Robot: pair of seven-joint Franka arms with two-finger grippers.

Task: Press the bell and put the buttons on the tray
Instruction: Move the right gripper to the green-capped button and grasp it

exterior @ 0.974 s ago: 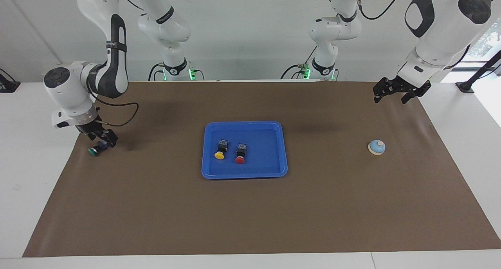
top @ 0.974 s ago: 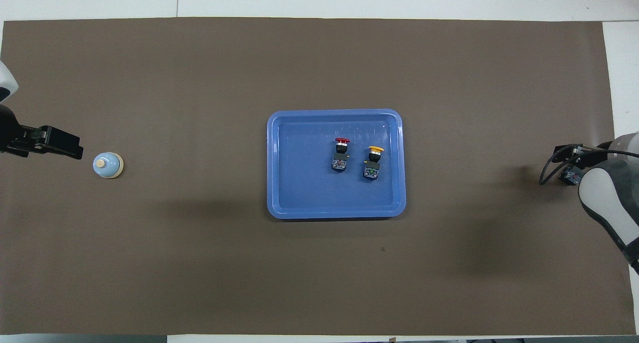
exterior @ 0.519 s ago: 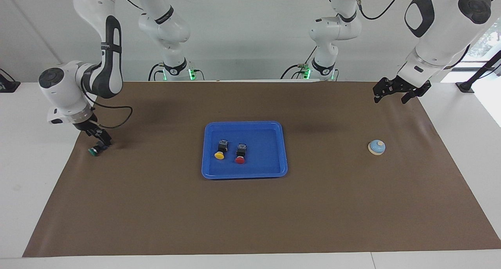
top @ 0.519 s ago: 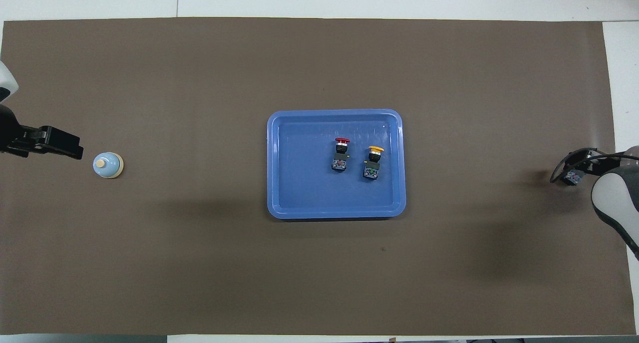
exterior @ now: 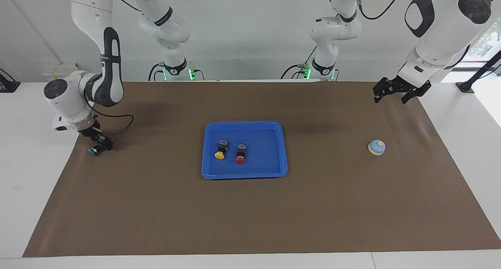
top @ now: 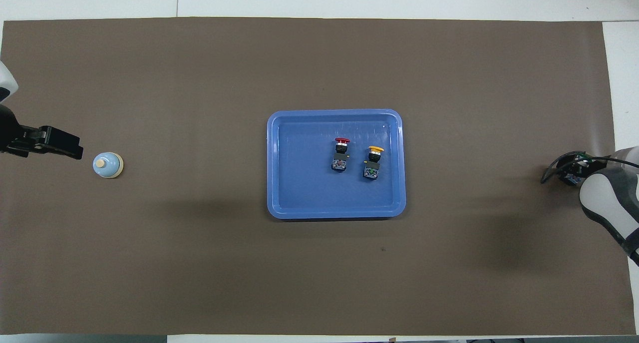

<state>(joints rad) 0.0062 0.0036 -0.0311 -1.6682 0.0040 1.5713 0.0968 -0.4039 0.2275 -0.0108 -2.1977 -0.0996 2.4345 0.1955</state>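
The blue tray (exterior: 244, 176) (top: 272, 163) lies mid-table with the yellow button (exterior: 220, 150) (top: 373, 162) and the red button (exterior: 240, 154) (top: 341, 153) on their sides in it. The green button (exterior: 93, 151) lies on the brown mat toward the right arm's end, and my right gripper (exterior: 102, 143) is down at its black body. The light blue bell (exterior: 376, 147) (top: 107, 165) stands toward the left arm's end. My left gripper (exterior: 390, 100) (top: 65, 148) hangs open and empty over the mat, apart from the bell.
A brown mat (exterior: 250, 214) covers most of the white table. The right arm's cable (exterior: 117, 130) loops just above the mat beside the green button. Both arm bases (exterior: 250, 71) stand at the robots' edge of the table.
My right wrist has shifted and turned slightly while its gripper came down to the green button. The button, bell, tray and left arm have not moved.
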